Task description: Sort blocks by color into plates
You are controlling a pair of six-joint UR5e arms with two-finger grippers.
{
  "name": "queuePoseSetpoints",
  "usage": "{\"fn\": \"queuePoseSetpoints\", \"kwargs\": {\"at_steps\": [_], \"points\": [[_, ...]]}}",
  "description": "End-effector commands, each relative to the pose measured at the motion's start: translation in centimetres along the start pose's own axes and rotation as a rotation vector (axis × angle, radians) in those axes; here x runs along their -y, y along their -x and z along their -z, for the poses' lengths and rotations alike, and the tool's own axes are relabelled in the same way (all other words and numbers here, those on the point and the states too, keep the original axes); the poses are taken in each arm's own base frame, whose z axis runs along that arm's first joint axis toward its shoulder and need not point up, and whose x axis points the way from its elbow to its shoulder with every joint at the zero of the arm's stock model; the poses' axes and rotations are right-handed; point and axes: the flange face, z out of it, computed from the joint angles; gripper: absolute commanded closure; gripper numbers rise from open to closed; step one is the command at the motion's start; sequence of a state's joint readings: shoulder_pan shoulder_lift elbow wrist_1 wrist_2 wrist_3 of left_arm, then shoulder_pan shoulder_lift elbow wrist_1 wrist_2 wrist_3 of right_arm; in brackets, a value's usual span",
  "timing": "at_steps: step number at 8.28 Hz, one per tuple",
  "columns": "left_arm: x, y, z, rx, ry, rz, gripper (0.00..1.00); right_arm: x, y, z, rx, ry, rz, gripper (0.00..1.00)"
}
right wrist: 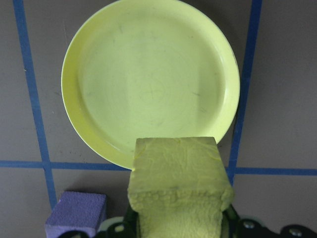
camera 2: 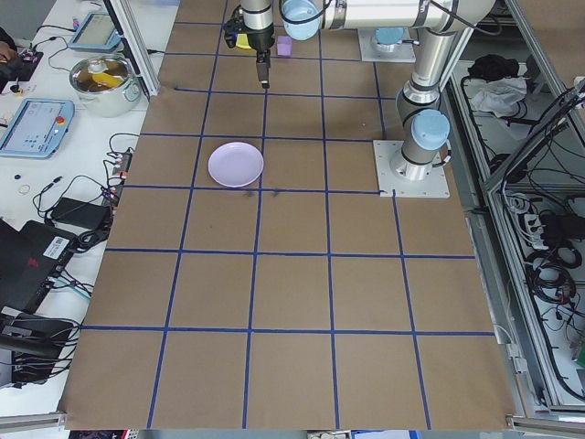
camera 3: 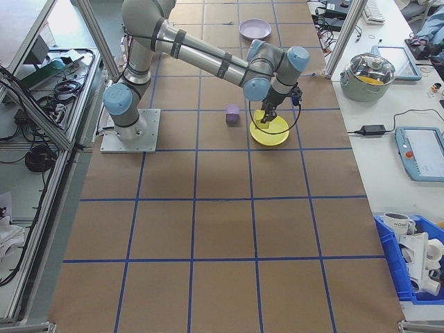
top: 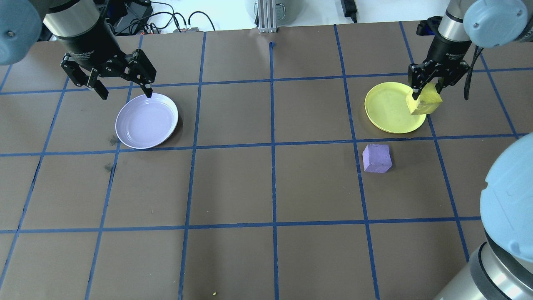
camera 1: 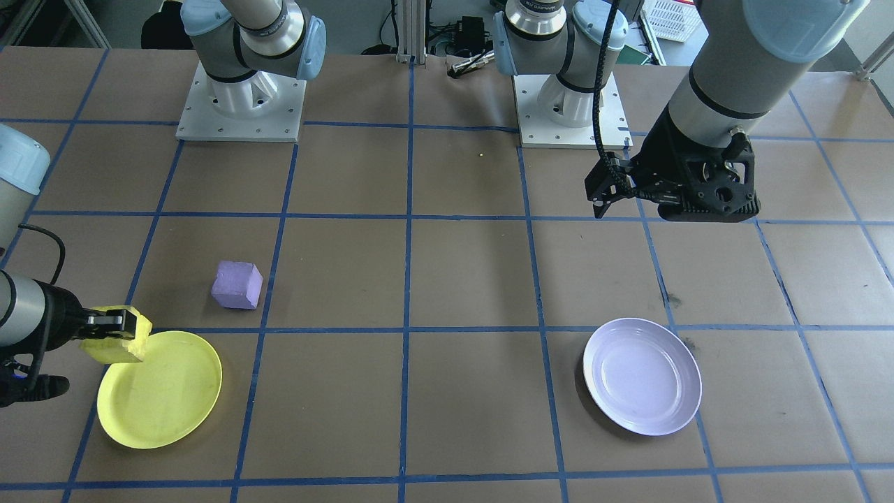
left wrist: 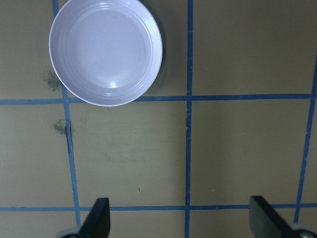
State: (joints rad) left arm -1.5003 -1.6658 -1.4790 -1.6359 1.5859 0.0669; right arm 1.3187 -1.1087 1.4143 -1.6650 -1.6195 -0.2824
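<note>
Yellow block (top: 424, 102) pinched in right claw (top: 424, 89), held above the near rim of the yellow plate (top: 387, 110), presumably staged for release once further inboard. Purple block (top: 377, 158) sits on the tabletop (top: 266, 187) just beside that plate, ungrasped. Left claw (top: 120, 85) spread, empty, hovering high above the table, likely waiting.
</note>
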Motion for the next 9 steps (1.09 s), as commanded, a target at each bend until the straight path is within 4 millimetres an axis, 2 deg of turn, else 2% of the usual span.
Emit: {"fn": "queuePoseSetpoints", "kwargs": {"at_steps": [1, 3, 4, 5, 6, 8, 9], "points": [[0.1, -0.1, 0.0, 0.003, -0.013, 0.004, 0.00, 4.2, 2.0, -3.5, -0.010, -0.007, 0.004, 0.93], [-0.4, 0.0, 0.8, 0.007, -0.028, -0.003, 0.00, 4.8, 1.9, -4.3, -0.006, -0.005, 0.002, 0.87], [-0.5, -0.1, 1.1, 0.003, -0.038, -0.003, 0.00, 5.2, 1.9, -5.2, -0.003, 0.002, -0.003, 0.74], [0.1, 0.0, 0.9, 0.007, -0.030, 0.000, 0.00, 5.7, 1.7, -7.9, -0.005, 0.049, -0.054, 0.26], [0.2, -0.1, 0.3, 0.005, -0.018, 0.003, 0.00, 6.0, 1.8, -7.7, -0.007, 0.039, -0.060, 0.00], [0.1, -0.1, 0.0, 0.003, -0.015, -0.005, 0.00, 5.6, 1.9, -6.0, -0.020, 0.015, -0.060, 0.00], [0.1, -0.1, 0.1, 0.003, -0.016, -0.006, 0.00, 4.5, 2.4, -2.8, -0.027, -0.027, -0.057, 0.00]]}}
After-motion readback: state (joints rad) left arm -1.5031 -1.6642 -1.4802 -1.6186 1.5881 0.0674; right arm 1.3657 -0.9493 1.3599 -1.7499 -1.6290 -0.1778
